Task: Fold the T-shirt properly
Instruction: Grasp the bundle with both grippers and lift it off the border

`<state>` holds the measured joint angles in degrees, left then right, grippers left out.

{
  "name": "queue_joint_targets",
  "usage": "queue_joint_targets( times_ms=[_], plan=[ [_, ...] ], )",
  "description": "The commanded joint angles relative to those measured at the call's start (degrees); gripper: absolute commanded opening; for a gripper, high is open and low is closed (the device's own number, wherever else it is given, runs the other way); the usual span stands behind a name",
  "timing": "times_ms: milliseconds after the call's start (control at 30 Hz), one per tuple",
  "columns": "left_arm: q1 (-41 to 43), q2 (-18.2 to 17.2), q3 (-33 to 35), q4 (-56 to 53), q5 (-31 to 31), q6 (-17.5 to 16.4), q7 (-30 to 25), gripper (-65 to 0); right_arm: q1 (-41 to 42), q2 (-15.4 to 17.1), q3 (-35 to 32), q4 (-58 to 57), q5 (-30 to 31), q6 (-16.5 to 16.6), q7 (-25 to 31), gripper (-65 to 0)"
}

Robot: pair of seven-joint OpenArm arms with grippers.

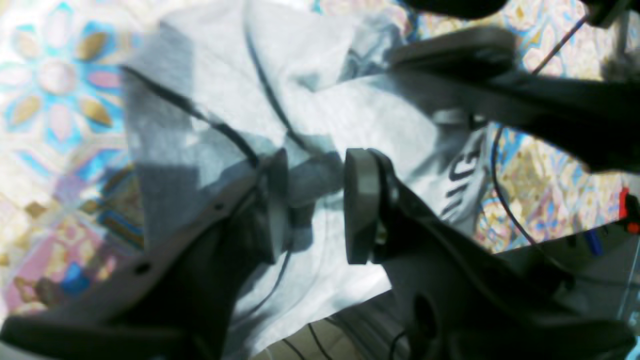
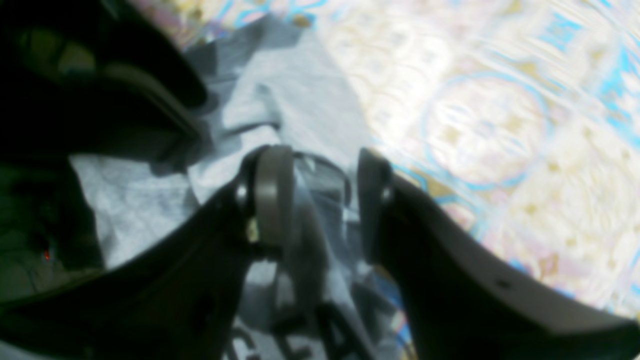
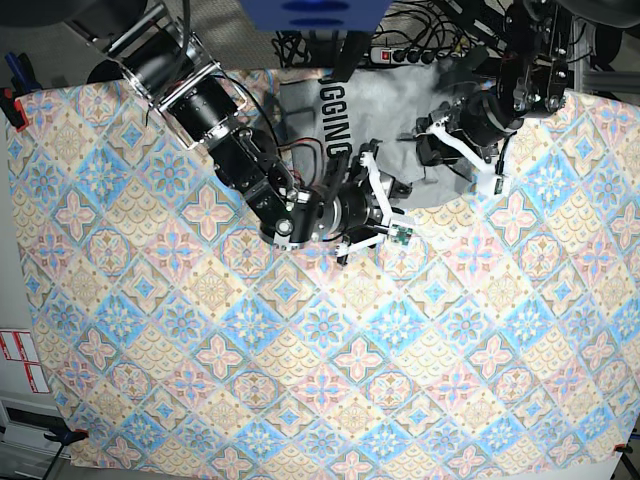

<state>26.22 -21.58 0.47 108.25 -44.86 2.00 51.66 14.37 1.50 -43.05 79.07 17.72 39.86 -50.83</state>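
Observation:
The grey T-shirt [image 3: 400, 105] lies crumpled at the table's far edge, with black lettering [image 3: 335, 125] showing on its left part. In the left wrist view, my left gripper [image 1: 316, 200] has its pads apart with nothing between them, and lettering [image 1: 462, 175] shows to the right. That left gripper [image 3: 458, 150] is over the shirt's right side. My right gripper [image 2: 320, 200] straddles a ridge of the T-shirt [image 2: 300, 100] with its jaws apart, at the shirt's near edge. The right gripper [image 3: 375, 205] sits beside the lettering.
The pastel patterned tablecloth [image 3: 300, 350] covers the whole table in front of the shirt. Cables and a power strip [image 3: 420, 50] lie behind the table's far edge. Both arms crowd the far middle. A red clamp [image 3: 10, 100] is at the far left.

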Motion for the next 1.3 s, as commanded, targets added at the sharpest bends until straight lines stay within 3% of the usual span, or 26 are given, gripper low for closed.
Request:
queue_joint_targets(
  times_ms=[0,200,700,867,1100,1267],
  plan=[
    [-0.68,-0.61,-0.16,0.02,-0.19,-0.11,-0.19,-46.3,0.79,-0.57,0.89,0.98,0.7,0.14,0.94,-44.1],
    [-0.68,-0.79,-0.16,-0.33,-0.28,-0.11,-0.01,-46.6,0.79,1.45,1.6,0.98,0.7,0.14,0.85,-44.1],
    [1.17,-0.88,-0.51,-0.69,1.39,-0.11,-0.45,-46.6,0.88,1.62,1.6,0.98,0.7,0.14,0.94,-44.1],
    [-1.82,1.5,-0.07,-2.8,5.87,-0.11,-0.01,-46.5,1.15,1.62,1.6,0.89,0.7,0.14,0.94,-44.1],
    [-3.76,2.64,0.54,-7.02,6.49,-0.11,-0.36,-47.0,1.15,1.71,1.68,0.89,0.7,0.14,0.94,-44.1],
    [-3.23,2.2,1.07,-2.53,6.49,-0.2,-0.45,-55.9,1.15,1.8,1.86,0.8,0.7,0.14,1.03,-44.1]
  ],
)
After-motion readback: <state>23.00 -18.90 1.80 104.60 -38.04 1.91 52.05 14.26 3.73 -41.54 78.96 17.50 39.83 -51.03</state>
